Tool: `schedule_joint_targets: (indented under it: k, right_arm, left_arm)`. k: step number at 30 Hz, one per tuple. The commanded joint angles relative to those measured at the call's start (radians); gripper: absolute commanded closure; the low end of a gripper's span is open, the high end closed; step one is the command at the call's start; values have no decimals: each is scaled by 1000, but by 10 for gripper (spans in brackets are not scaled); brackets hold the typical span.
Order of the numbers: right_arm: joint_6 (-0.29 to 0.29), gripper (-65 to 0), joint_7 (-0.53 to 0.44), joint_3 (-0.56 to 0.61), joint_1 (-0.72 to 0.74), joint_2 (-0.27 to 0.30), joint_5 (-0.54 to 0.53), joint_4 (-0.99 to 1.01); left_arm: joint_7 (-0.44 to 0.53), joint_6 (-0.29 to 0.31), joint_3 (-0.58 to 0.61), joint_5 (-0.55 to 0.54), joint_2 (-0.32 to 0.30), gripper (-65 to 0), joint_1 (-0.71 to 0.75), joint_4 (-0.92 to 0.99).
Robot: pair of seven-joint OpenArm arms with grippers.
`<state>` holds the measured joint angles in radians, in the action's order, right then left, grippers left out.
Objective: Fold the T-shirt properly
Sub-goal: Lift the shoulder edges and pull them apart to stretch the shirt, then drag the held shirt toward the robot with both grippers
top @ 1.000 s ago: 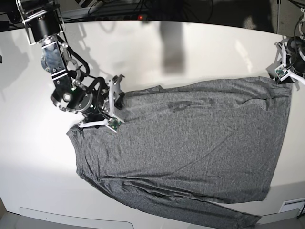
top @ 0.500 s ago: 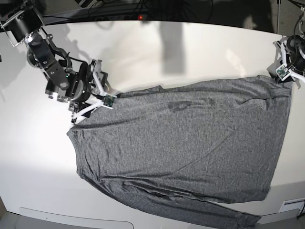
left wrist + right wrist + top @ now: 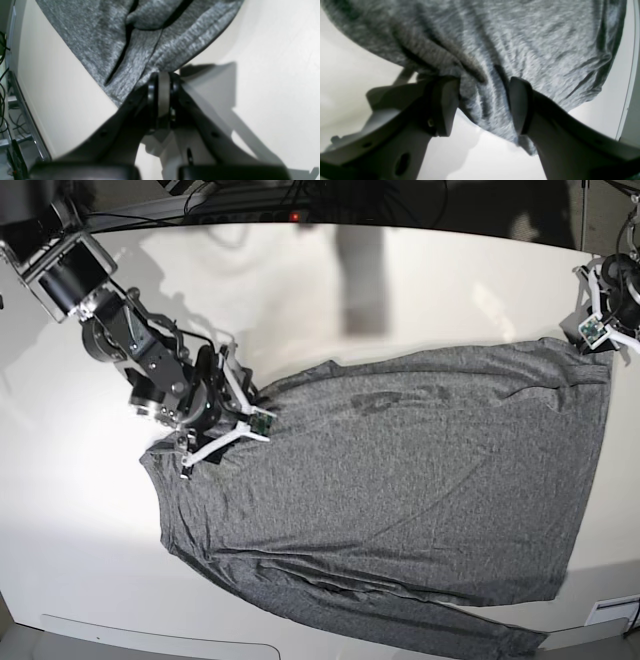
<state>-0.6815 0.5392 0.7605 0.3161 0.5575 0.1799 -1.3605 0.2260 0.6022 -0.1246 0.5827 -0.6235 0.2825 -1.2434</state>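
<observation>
The heather-grey T-shirt [image 3: 400,480] lies spread flat on the white table [image 3: 80,530], one long sleeve trailing along its lower edge. My right gripper [image 3: 235,420] hovers at the shirt's upper-left corner. In the right wrist view it [image 3: 482,107] is open, and a bunched ridge of T-shirt [image 3: 495,50] sits between its two fingers [image 3: 445,105]. My left gripper [image 3: 598,330] is at the shirt's upper-right corner. In the left wrist view it [image 3: 163,83] is shut, with the corner of the T-shirt [image 3: 120,37] running into its fingertips and creases converging there.
Dark cables and equipment [image 3: 290,200] line the table's far edge. A thin panel outline [image 3: 160,640] marks the near edge, and a small white fitting [image 3: 615,615] sits at the lower right. The left wrist view shows the table's edge with cables [image 3: 10,105] beyond it.
The right gripper opened wider, swung away up-left off the shirt, then came back down onto the upper-left corner. The left gripper and the shirt's right side have not moved.
</observation>
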Motion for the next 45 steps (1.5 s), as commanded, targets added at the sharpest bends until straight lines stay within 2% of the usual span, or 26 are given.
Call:
schedule_joint_targets:
  k: [1, 3, 8, 12, 19, 24, 27, 29, 32, 35, 38, 45]
  right_arm:
    - [-17, -351, 42, 4, 2, 10, -1, 14]
    - [-17, -305, 64, 4, 5, 11, -24, 14]
    - [-17, -131, 147, 4, 5, 19, -88, 14]
    - [-17, 0, 141, 4, 5, 23, -87, 14]
    - [-17, 0, 119, 4, 2, 35, -90, -7]
    - [-17, 0, 226, -29, -22, 115, -253, -114]
    - [-17, 0, 232, -121, -77, 141, -326, -180]
    - [-17, 0, 229, -195, -123, 140, -348, -209]
    - [-17, 0, 206, -270, -159, 138, -352, -224]
    - [-17, 0, 202, -314, -164, 135, -352, -223]
    - [-17, 0, 175, -356, -164, 124, -351, -223]
    - [-17, 0, 117, -408, -140, 66, -287, -191]
  left_arm:
    - [-16, 19, -3, 11, -17, 0, 3, -3]
    - [-16, 19, -3, 11, -17, 0, 3, -3]
    - [-15, 19, -3, 11, -17, 0, 3, -3]
    - [-16, 19, -3, -6, -17, 0, 3, -3]
    - [-19, 20, -6, -277, -18, 0, 3, -3]
    - [-76, 20, -6, -418, -43, 0, 52, -64]
    - [-85, 20, -38, -446, -53, 0, 109, -146]
    - [-85, 19, -82, -451, -53, 0, 144, -200]
    - [-95, 18, -155, -512, -53, 0, 164, -251]
    - [-100, -14, -212, -573, -53, 0, 160, -270]
    - [-119, -42, -229, -588, -53, 0, 140, -269]
    - [-133, -50, -228, -587, -16, 0, 42, -267]
